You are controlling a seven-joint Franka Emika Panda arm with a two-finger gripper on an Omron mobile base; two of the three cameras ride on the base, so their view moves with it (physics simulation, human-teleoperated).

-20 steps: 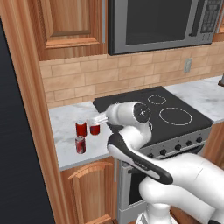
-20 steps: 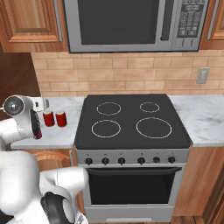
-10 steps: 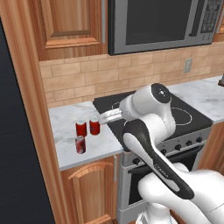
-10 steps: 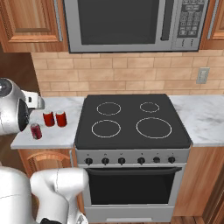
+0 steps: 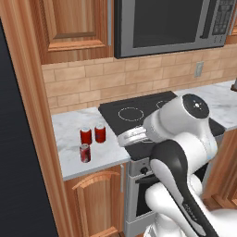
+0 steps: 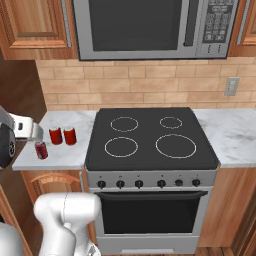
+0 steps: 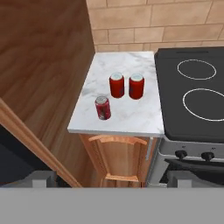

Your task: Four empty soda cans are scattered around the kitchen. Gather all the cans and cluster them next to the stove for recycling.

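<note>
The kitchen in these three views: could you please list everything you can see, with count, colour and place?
Cans: three, red with silver tops, upright on the counter left of the stove; two side by side at the back, one nearer the front edge.
Stove: one, black glass top with four white rings, steel front with black knobs, between two counters.
Counters: two, white marble, either side of the stove.
Microwave: one, steel with dark window, above the stove.
Cabinets: wood, above and below the counters.
Backsplash: tan brick, with one outlet at right.
Arm: one, white with dark joints, in front of the stove.
Gripper: fingertips at the bottom of the hand view, nothing between them.
</note>
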